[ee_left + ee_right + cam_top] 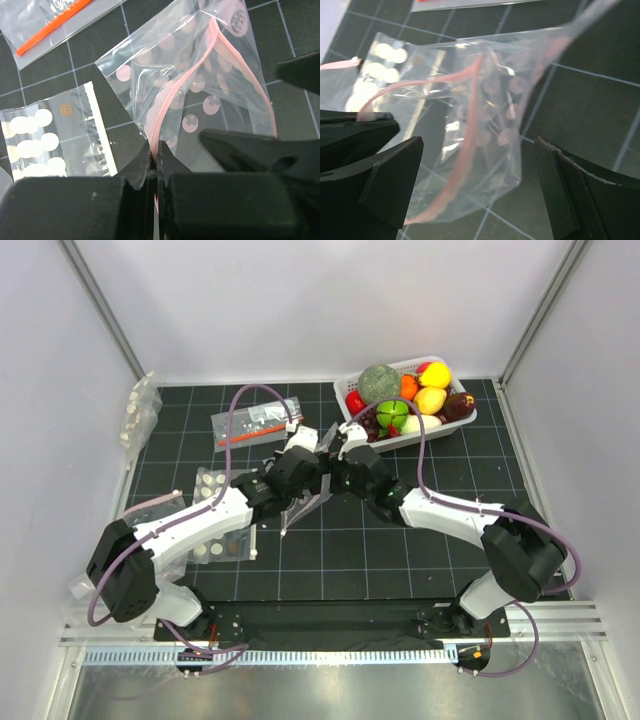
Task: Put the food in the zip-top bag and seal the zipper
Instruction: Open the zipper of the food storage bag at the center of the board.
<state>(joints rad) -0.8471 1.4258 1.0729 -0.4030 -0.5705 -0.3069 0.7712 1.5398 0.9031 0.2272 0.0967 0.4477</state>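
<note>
The left claw is clamped on the pink strip at 1 corner of the dotted bag. From that grip the strip's long axis runs ahead and to the right, and the mouth gapes. The right claw has its fingers wide apart and holds nothing; the bag is directly ahead, between them. The food sits in the basket beyond the right claw, the nearer arm. 1 round print on the bag is unreadable.

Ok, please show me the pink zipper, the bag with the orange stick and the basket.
zipper (186, 79): left wrist view, middle of the pink strip.
bag with the orange stick (35, 17): left wrist view, clear plastic above the stick.
basket (440, 428): top external view, its near wall.
</note>
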